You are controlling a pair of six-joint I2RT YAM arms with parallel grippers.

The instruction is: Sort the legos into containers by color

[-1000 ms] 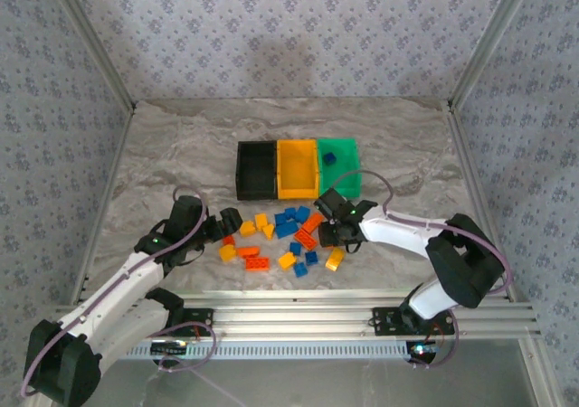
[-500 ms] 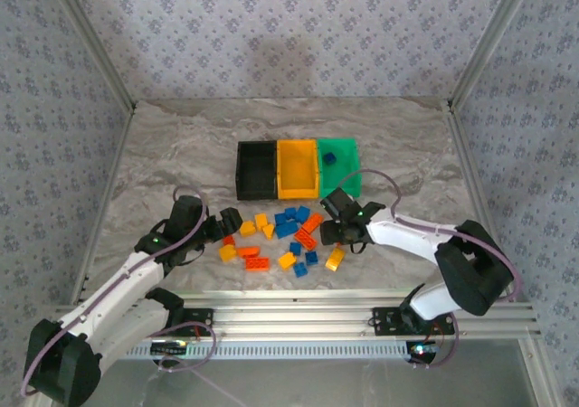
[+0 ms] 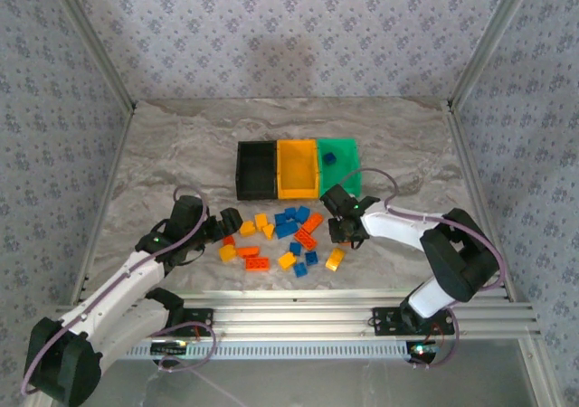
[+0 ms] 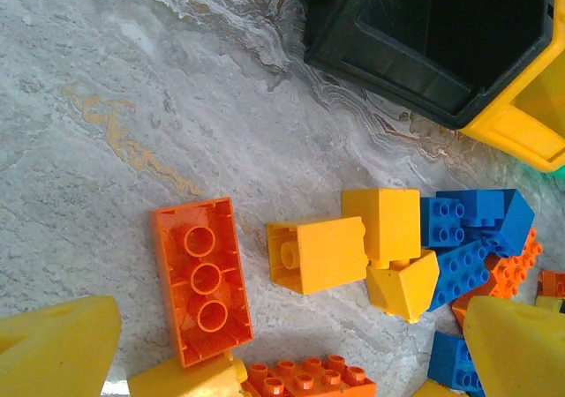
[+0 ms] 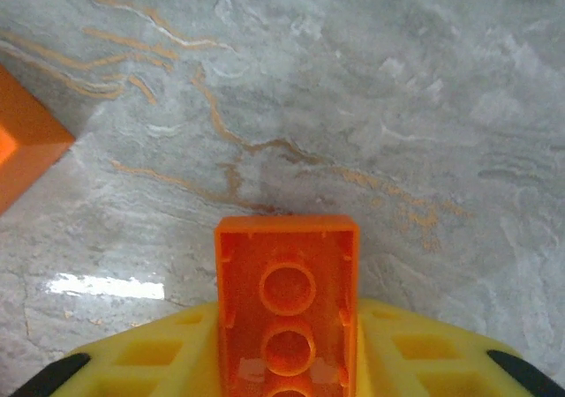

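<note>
Right gripper clamped on orange brick

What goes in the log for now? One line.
left tool open | right tool shut on orange brick | green bin: blue brick

My table is gray stone with wavy lines. Three bins stand on it in a row, touching: a black bin, a yellow bin and a green bin. Just in front of them, on my side, lie the legos, yellow, orange and blue, spread loosely. One orange brick lies upside down.
</note>
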